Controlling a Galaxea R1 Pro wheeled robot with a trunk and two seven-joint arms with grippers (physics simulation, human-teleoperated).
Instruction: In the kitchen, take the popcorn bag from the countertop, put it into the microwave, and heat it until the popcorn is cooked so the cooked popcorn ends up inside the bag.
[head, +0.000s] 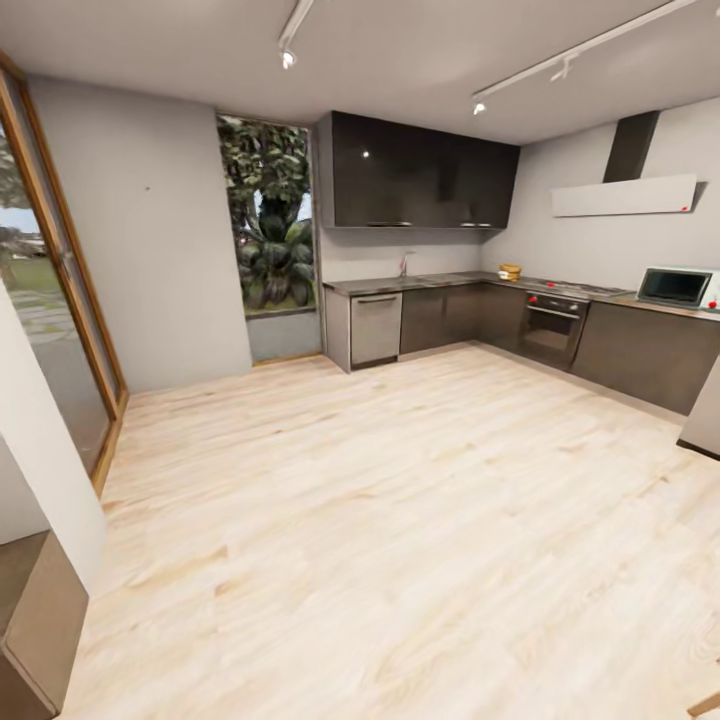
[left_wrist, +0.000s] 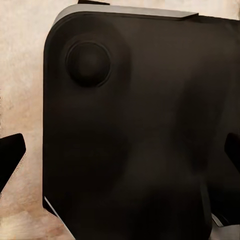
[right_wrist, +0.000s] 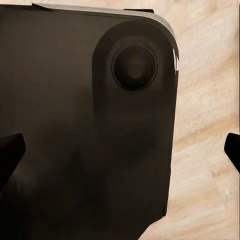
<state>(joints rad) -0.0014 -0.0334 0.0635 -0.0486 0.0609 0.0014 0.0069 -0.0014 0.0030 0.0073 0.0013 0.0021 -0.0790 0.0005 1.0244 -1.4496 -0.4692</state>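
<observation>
Across a wide wood floor (head: 400, 520) the kitchen's L-shaped surface (head: 440, 281) runs along the far walls. The bag (head: 510, 271) sits on it near the corner, left of the hob (head: 575, 289) and oven (head: 553, 327). The microwave (head: 678, 287) stands further right on the same surface, well apart from the bag. In each wrist view, the left claw's (left_wrist: 120, 155) and the right claw's (right_wrist: 120, 152) dark fingertips sit at opposite edges, spread wide apart, over a black rounded body (left_wrist: 135, 130) and floor.
</observation>
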